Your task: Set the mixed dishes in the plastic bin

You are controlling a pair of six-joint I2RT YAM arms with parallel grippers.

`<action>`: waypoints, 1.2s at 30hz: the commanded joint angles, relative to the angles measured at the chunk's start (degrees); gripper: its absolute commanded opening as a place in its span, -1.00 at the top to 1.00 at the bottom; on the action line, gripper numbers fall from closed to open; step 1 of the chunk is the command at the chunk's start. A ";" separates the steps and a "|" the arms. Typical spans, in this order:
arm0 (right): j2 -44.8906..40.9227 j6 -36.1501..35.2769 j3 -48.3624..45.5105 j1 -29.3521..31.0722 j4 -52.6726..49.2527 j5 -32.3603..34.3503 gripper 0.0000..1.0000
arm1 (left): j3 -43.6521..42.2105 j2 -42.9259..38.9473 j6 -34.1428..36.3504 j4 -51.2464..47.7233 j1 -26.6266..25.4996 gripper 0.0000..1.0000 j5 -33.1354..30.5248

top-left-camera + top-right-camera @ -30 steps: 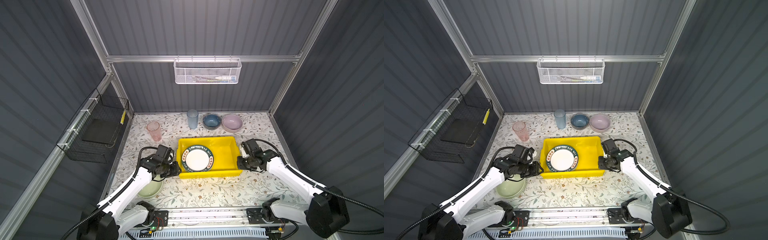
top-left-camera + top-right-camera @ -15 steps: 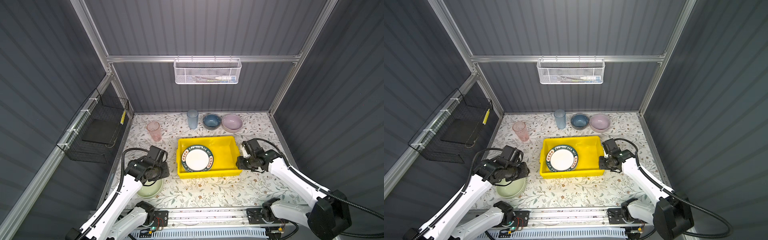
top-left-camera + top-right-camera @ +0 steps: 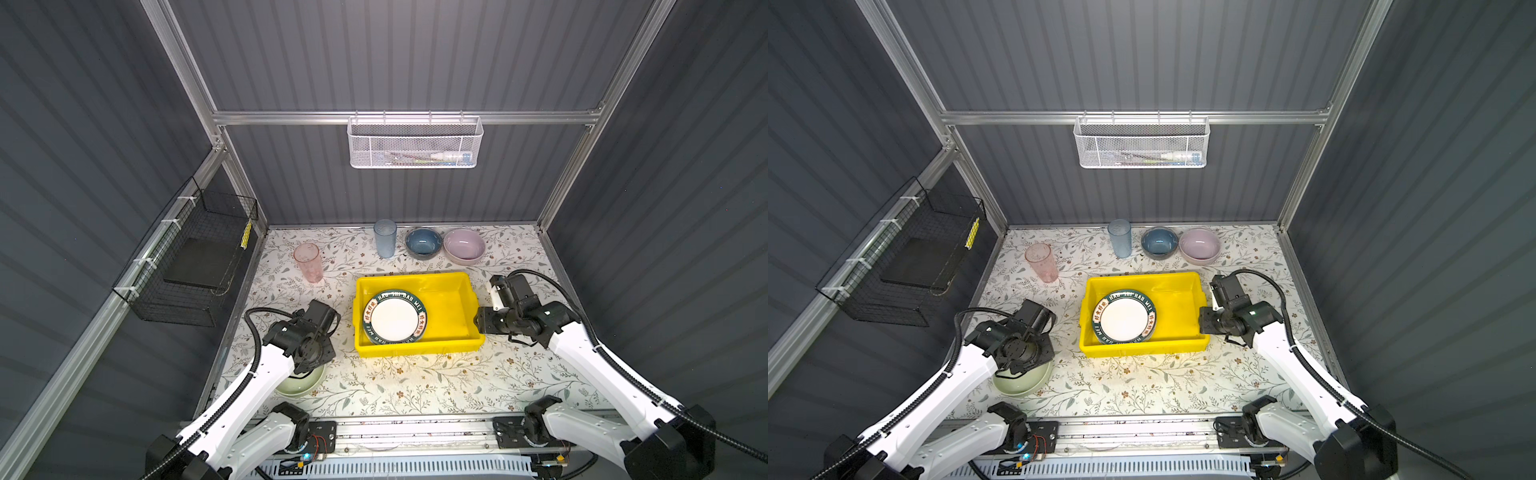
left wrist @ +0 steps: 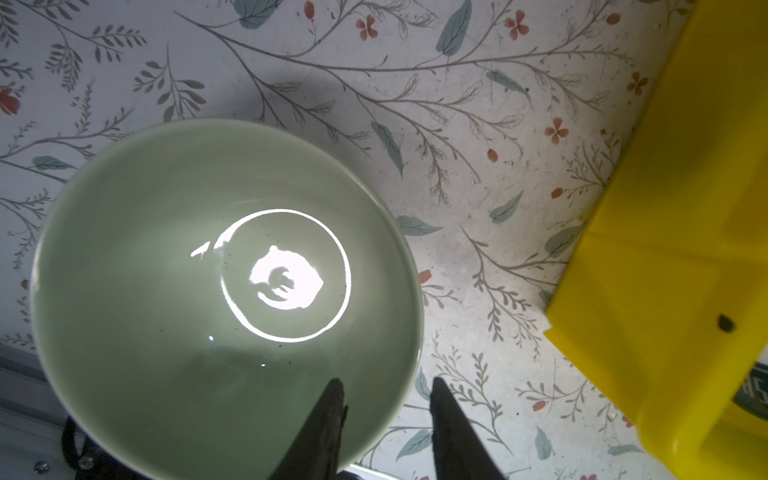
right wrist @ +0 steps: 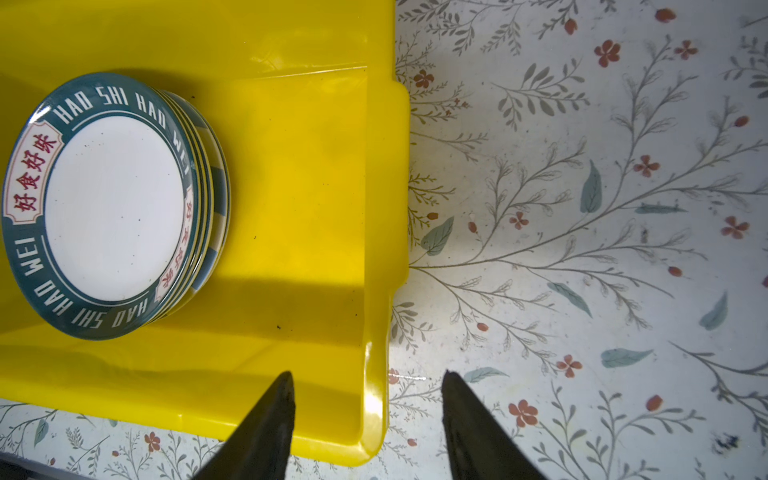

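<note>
The yellow plastic bin (image 3: 451, 309) (image 3: 1177, 307) sits mid-table and holds a stack of plates (image 3: 394, 319) (image 5: 112, 208), the green lettered one on top. At the front left stands a green bowl (image 3: 301, 384) (image 4: 166, 291). My left gripper (image 4: 384, 388) hangs open over the bowl's rim, one finger above the inside, one outside. My right gripper (image 5: 368, 382) (image 3: 482, 324) is open astride the bin's right wall near its front corner. A pink tumbler (image 3: 308, 263), blue tumbler (image 3: 385, 239), blue bowl (image 3: 423, 242) and lilac bowl (image 3: 464, 246) stand behind the bin.
A black wire basket (image 3: 195, 266) hangs on the left wall and a white mesh basket (image 3: 413, 143) on the back wall. The arms' mounting rail (image 3: 395, 432) runs along the table's front edge.
My left gripper has drawn back from the bin's left side to above the green bowl. My right gripper has opened at the bin's right rim.
</note>
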 commanded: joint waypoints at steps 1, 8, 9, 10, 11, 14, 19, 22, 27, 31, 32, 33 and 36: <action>-0.47 -0.72 -0.45 0.31 0.06 -0.83 -0.17 | -2.11 1.04 -2.34 1.23 -0.24 0.32 0.45; -0.60 -0.64 -0.88 0.35 0.93 -2.26 -0.17 | -6.59 3.29 -2.75 8.15 -0.24 0.42 -0.19; -0.76 -0.64 -0.97 0.32 0.99 -2.29 -0.17 | -7.04 3.47 -2.62 8.68 -0.24 0.46 -0.40; -0.84 -0.64 -0.98 0.36 0.99 -2.29 -0.17 | -7.17 3.79 -2.41 9.15 -0.24 0.48 -0.27; -0.95 -0.60 -1.04 0.37 0.85 -2.31 -0.17 | -7.38 4.13 -2.11 9.48 -0.22 0.52 -0.23; -1.05 -0.48 -1.15 0.36 0.87 -2.31 -0.18 | -7.89 5.68 -1.25 10.49 -0.24 0.64 -0.22; -1.05 -0.39 -0.99 0.31 0.64 -2.24 -0.20 | -8.93 7.94 0.12 13.32 -0.24 0.92 0.54; -1.21 -0.38 -0.45 0.37 -0.35 -1.71 -0.23 | -7.47 9.15 1.51 13.50 -0.24 1.00 0.66; -2.77 -0.48 -0.19 0.35 -1.50 -1.03 -0.27 | -2.96 9.90 4.07 10.77 -0.24 1.00 -0.85; -3.50 -0.25 -0.10 0.37 -2.22 -1.09 -0.28 | 2.11 10.76 6.95 7.76 -0.22 1.00 -1.64; -3.66 -0.14 -0.10 0.35 -2.29 -1.18 -0.29 | 3.33 11.11 7.57 6.91 -0.20 1.00 -1.98; -3.77 0.04 -0.16 0.35 -2.20 -1.29 -0.29 | 4.80 11.59 8.43 5.97 -0.24 1.00 -2.36; -4.12 0.31 -0.16 0.35 -1.97 -2.03 -0.29 | 9.02 12.96 10.56 3.37 -0.20 1.00 -3.46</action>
